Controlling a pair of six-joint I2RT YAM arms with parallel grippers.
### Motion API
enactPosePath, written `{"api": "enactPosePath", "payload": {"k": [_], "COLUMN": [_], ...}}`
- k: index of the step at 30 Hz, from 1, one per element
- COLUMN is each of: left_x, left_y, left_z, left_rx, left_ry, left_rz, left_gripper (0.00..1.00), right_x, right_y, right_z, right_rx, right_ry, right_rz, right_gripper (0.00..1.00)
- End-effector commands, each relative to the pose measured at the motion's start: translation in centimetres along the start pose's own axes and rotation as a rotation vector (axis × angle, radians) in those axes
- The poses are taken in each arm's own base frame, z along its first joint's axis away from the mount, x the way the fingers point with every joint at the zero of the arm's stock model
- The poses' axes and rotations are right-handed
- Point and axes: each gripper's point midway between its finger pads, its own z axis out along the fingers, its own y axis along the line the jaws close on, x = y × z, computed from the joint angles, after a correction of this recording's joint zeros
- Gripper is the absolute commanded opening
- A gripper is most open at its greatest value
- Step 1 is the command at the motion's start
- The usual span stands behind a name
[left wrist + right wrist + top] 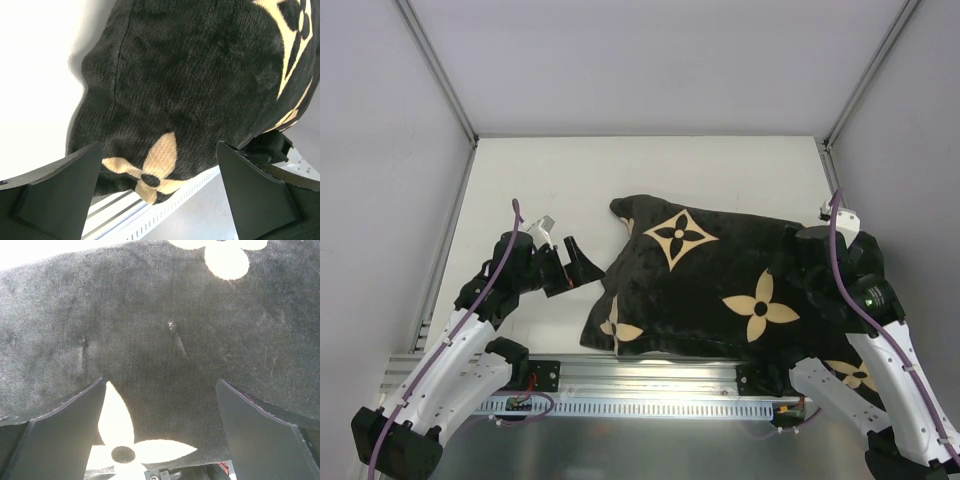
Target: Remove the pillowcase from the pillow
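The pillowcase (710,285) lies on the white table (550,180), filling the middle of the top view and reaching toward 3 o'clock. It is plump, and the pillow inside it is hidden. Its 6 o'clock edge hangs over the metal rail (650,375) at the near side of the table. Its 11 o'clock corner sticks up in a small peak. One tan flower (680,237) sits near the case's 12 o'clock edge, and another (760,305) lies closer to the middle.

The left gripper (578,268) is at 9 o'clock of the case, well above the table, with its jaws spread wide and aimed at the case's left edge. In the left wrist view, the black fingers (60,190) frame the case's rounded corner and a partial flower (150,167), with nothing between them. Whether a fingertip touches the fabric I cannot tell.

The right gripper (160,385) is at the case's 3 o'clock end, where the arm (880,350) bends over the fabric. Its jaws are also spread apart and hold nothing. The right wrist view shows black pile close ahead of the fingers (55,435) and a pale flower (120,440) at 7 o'clock.
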Motion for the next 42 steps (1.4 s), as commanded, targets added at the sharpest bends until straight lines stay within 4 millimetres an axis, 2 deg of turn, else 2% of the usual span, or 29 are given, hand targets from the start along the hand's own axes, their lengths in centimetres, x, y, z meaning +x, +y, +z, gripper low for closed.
{"api": "enactPosePath", "payload": {"k": [1,5,9,10,14,16,20,23,25,26,27,28,31,32,33,35,36,38,39,42], "left_x": [-0.2,0.6,1.9,3.4,6.9,8.5,8.9,8.4,8.3,8.3,8.1,7.7,4.2,4.4,1.8,0.0,-2.5,-4.8,-6.7,-9.4], "left_y": [-1.7,-2.3,-3.5,-4.0,-3.3,-3.1,-2.8,-2.7,-3.4,-3.7,-4.0,-4.1,-3.7,-3.8,-2.6,-2.2,-1.3,-0.6,0.9,3.2], "left_z": [-0.6,-0.9,-0.6,-0.5,1.2,1.9,3.1,5.1,6.7,7.1,7.4,7.7,7.1,6.5,6.2,4.7,3.3,1.7,-0.1,-3.3], "left_rx": [0.067,0.048,0.023,0.038,0.015,0.005,-0.032,-0.069,-0.085,-0.087,-0.088,-0.109,-0.145,-0.084,-0.098,-0.064,-0.074,-0.090,-0.144,-0.252], "left_ry": [0.004,0.033,0.085,0.132,0.287,0.356,0.359,0.344,0.376,0.384,0.384,0.376,0.300,0.355,0.305,0.256,0.174,0.094,0.007,-0.151], "left_rz": [0.111,0.245,0.373,0.421,0.521,0.555,0.577,0.589,0.590,0.588,0.589,0.573,0.428,0.358,0.281,0.224,0.178,0.127,0.065,-0.039], "left_gripper": [0.99,0.99,0.99,0.99,0.99,0.99,0.99,0.96,0.71,0.40,0.20,0.00,0.00,0.00,0.00,0.00,0.00,0.00,0.00,0.00], "right_x": [0.4,0.5,1.4,1.6,1.6,1.5,1.9,2.5,2.3,2.1,1.8,1.4,0.6,0.6,0.4,0.1,0.0,-0.2,-0.2,-0.4], "right_y": [-0.1,0.5,2.0,2.3,4.4,4.7,4.6,5.3,5.7,5.7,5.7,5.7,5.5,5.8,6.0,6.5,6.5,5.8,5.3,4.5], "right_z": [0.1,0.0,0.2,0.2,-0.6,-0.6,-0.4,-0.4,-0.6,-0.7,-0.8,-1.1,-1.6,-1.9,-2.2,-2.8,-2.9,-2.7,-2.9,-3.4], "right_rx": [0.005,-0.035,-0.116,-0.131,-0.238,-0.245,-0.229,-0.261,-0.274,-0.276,-0.275,-0.277,-0.278,-0.296,-0.314,-0.346,-0.353,-0.313,-0.299,-0.293], "right_ry": [0.004,0.001,0.040,0.050,0.097,0.113,0.137,0.172,0.182,0.181,0.174,0.161,0.141,0.152,0.155,0.159,0.157,0.145,0.135,0.088], "right_rz": [0.011,0.022,0.004,0.000,-0.021,-0.032,-0.048,-0.056,-0.050,-0.047,-0.044,-0.042,-0.049,-0.055,-0.057,-0.064,-0.079,-0.076,-0.061,-0.016], "right_gripper": [0.96,0.96,0.96,0.96,0.96,0.96,0.96,0.96,0.96,0.96,0.96,0.96,0.96,0.96,0.96,0.96,0.96,0.96,0.96,0.96]}}
